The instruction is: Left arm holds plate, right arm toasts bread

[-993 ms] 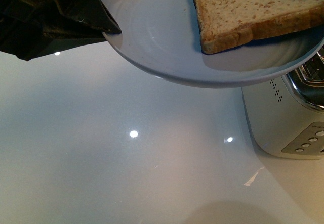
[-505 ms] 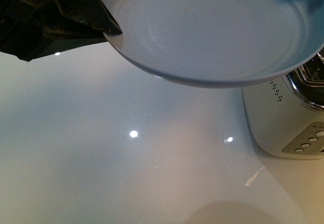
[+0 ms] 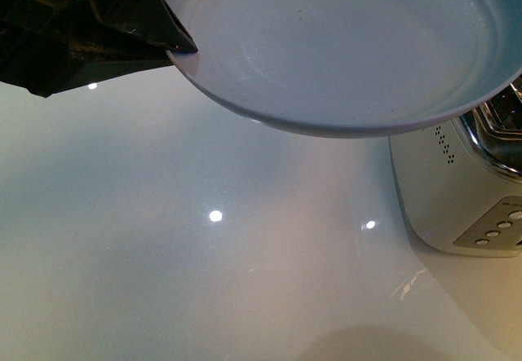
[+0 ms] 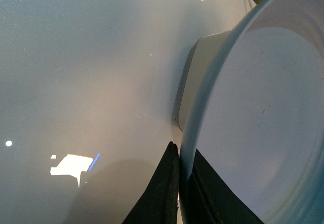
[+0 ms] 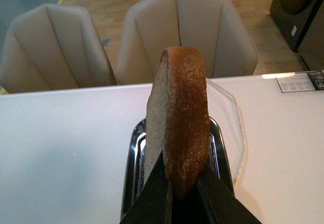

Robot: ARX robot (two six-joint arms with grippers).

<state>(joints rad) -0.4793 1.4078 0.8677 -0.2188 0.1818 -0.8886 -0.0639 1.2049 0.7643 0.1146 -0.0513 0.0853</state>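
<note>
The bread (image 5: 177, 123), likely light, soft and crushable, stands on edge over the toaster (image 5: 132, 155), the right hand (image 5: 183, 177) clamped across its faces; the left hand (image 4: 179, 181) pinches the plate (image 4: 258, 107)

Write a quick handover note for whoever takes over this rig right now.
Left hand: shut on the rim of the plate, holding it off the table near the toaster. The plate is empty.
Right hand: shut on the bread, held upright over the toaster's slot.
Done: bread is off the plate.
Left: lower it into the slot, let go, start toasting.
</note>
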